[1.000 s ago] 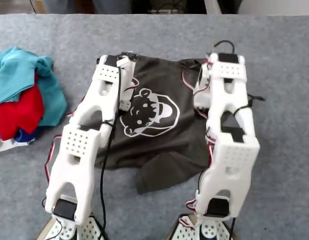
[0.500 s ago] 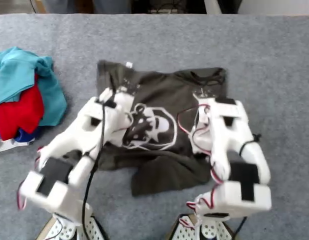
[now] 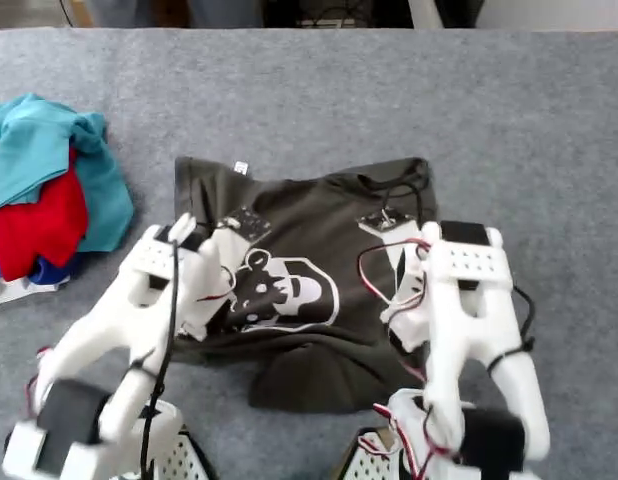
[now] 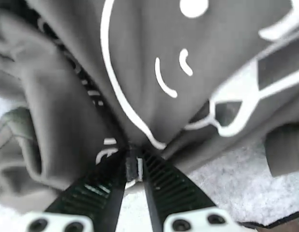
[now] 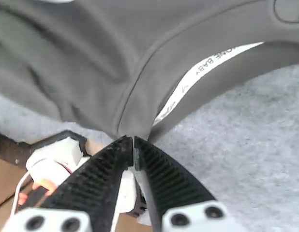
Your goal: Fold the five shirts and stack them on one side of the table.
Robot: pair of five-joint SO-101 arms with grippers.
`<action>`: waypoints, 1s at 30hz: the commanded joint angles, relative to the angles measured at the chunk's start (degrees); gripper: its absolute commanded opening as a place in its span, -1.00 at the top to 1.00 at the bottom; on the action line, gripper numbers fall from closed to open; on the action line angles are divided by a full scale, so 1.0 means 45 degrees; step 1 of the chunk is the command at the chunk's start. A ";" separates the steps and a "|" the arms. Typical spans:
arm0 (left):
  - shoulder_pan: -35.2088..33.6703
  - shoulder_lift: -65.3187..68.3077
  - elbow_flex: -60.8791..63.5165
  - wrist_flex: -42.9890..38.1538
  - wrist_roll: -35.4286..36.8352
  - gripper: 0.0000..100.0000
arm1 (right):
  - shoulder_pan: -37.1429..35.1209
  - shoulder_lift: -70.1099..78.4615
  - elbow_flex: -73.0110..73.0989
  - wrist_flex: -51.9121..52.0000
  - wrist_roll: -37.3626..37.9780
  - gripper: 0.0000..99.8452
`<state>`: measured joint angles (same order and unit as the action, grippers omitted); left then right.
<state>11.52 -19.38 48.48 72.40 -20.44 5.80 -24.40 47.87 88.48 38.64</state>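
Observation:
A dark grey shirt [image 3: 319, 215] with a white bear print lies in the middle of the grey table, its near hem bunched up. In the left wrist view my left gripper [image 4: 134, 163] is shut on a fold of the shirt [image 4: 198, 63] right beside the print. From above, that left gripper [image 3: 217, 296] sits at the print's left side. My right gripper [image 5: 133, 145] is shut on a seam fold of the shirt [image 5: 115, 53] near the white neck label. In the high view the right gripper [image 3: 401, 302] is over the shirt's right part.
A loose pile of shirts [image 3: 44, 195], teal, red, blue and white, lies at the table's left edge. Bare grey felt table [image 3: 549, 120] stretches to the right and behind. Both arm bases [image 3: 389, 455] stand at the near edge.
Both arms have drawn back from the shirt's far edge toward the near edge. The shirt and its print have slid nearer with them.

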 commanded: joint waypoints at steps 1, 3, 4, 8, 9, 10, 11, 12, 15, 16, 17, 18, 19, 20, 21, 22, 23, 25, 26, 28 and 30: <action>-0.0068 -0.2501 -0.0010 0.0840 -0.0137 0.94 | 0.0215 -0.1709 -0.0440 0.1172 0.0781 0.97; -0.0166 -0.3751 -0.0361 0.1289 -0.0078 0.94 | 0.0215 -0.2374 -0.1065 0.2071 0.1074 0.97; -0.0186 -0.4259 -0.0654 0.1543 -0.0078 0.94 | 0.0215 -0.2589 -0.1475 0.2422 0.1114 0.97; -0.0205 -0.5294 -0.2042 0.2383 -0.0020 0.94 | 0.0352 -0.2667 -0.3057 0.2794 0.1035 0.97; -0.0264 -0.5255 -0.2393 0.2442 -0.0020 0.94 | 0.0430 -0.2608 -0.3448 0.2755 0.0899 0.97; -0.0498 -0.5177 -0.2706 0.2383 0.0059 0.94 | 0.0430 -0.2413 -0.3956 0.2735 0.0547 0.97; -0.0791 -0.5060 -0.2940 0.2168 0.0274 0.94 | 0.0430 -0.2100 -0.4581 0.2735 0.0039 0.97; -0.1065 -0.4884 -0.3018 0.1641 0.0547 0.94 | 0.0430 -0.1651 -0.5284 0.2735 -0.0430 0.97; -0.1651 -0.4161 -0.2374 -0.0723 0.1582 0.94 | -0.0039 0.0342 -0.7941 0.2716 -0.1426 0.97; -0.1709 -0.3888 -0.2022 -0.1661 0.1973 0.94 | -0.0274 0.1241 -0.8801 0.2696 -0.1797 0.97; -0.1690 -0.3556 -0.1651 -0.2598 0.2344 0.94 | -0.0488 0.2217 -0.9680 0.2481 -0.2305 0.97; -0.1670 -0.3243 -0.1338 -0.3497 0.2676 0.94 | -0.0664 0.3214 -1.0501 0.2149 -0.2774 0.97; -0.1670 -0.2950 -0.1045 -0.4376 0.2989 0.94 | -0.0723 0.4210 -1.1302 0.1719 -0.3106 0.97; -0.1670 -0.2657 -0.0772 -0.5275 0.3223 0.94 | -0.0742 0.5167 -1.2044 0.1368 -0.3321 0.97; -0.1670 -0.2325 -0.0479 -0.6193 0.3399 0.94 | -0.0762 0.6066 -1.2767 0.1114 -0.3399 0.97; -0.1670 -0.1973 -0.0205 -0.7013 0.3477 0.94 | -0.0742 0.6926 -1.3431 0.0918 -0.3477 0.97; -0.1670 -0.1582 -0.0010 -0.7678 0.3516 0.94 | -0.0742 0.7707 -1.4037 0.0742 -0.3516 0.97; -0.1670 -0.0703 0.0400 -0.8733 0.3536 0.94 | -0.0742 0.9192 -1.5013 0.0449 -0.3516 0.97; -0.1670 -0.0176 0.0537 -0.9104 0.3497 0.94 | -0.0781 0.9856 -1.5424 0.0254 -0.3516 0.97; -0.1690 0.0938 0.0850 -0.9651 0.3321 0.94 | -0.0781 1.1126 -1.6107 -0.0274 -0.3516 0.97; -0.1690 0.1700 0.0967 -0.9748 0.2872 0.94 | -0.0821 1.2259 -1.6674 -0.0996 -0.3516 0.97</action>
<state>4.31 -15.25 52.79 30.90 -5.67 3.25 25.45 -21.32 87.69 23.43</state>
